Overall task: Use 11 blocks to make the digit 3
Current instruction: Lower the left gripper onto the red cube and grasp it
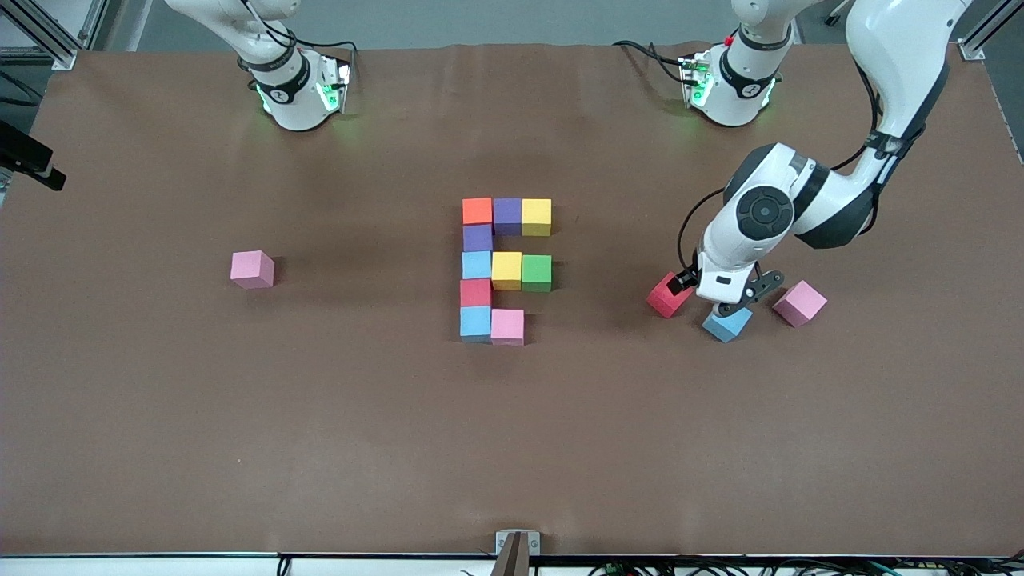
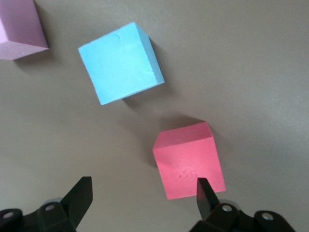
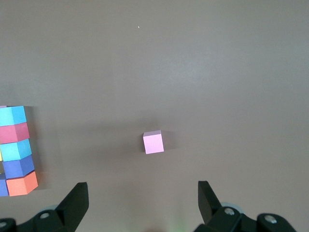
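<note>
The digit 3 [image 1: 506,270] lies mid-table as a figure of several touching blocks, with an orange block [image 1: 478,210] at its corner nearest the robots and a pink block [image 1: 507,326] ending its farthest bar. Toward the left arm's end lie a loose red block [image 1: 669,294] [image 2: 188,159], a light blue block [image 1: 726,323] [image 2: 120,63] and a pink block [image 1: 799,302] [image 2: 19,26]. My left gripper [image 1: 718,306] [image 2: 144,193] hangs open low over the table between the red and light blue blocks, holding nothing. Its one fingertip [image 2: 204,192] overlaps the red block's corner. My right gripper [image 3: 143,198] is open and empty, high over a lone pink block [image 3: 153,142] [image 1: 252,269].
The brown table mat [image 1: 320,416] is bare around the figure. The two arm bases [image 1: 296,88] [image 1: 732,84] stand along the edge farthest from the front camera. The figure's edge column [image 3: 17,150] shows at the border of the right wrist view.
</note>
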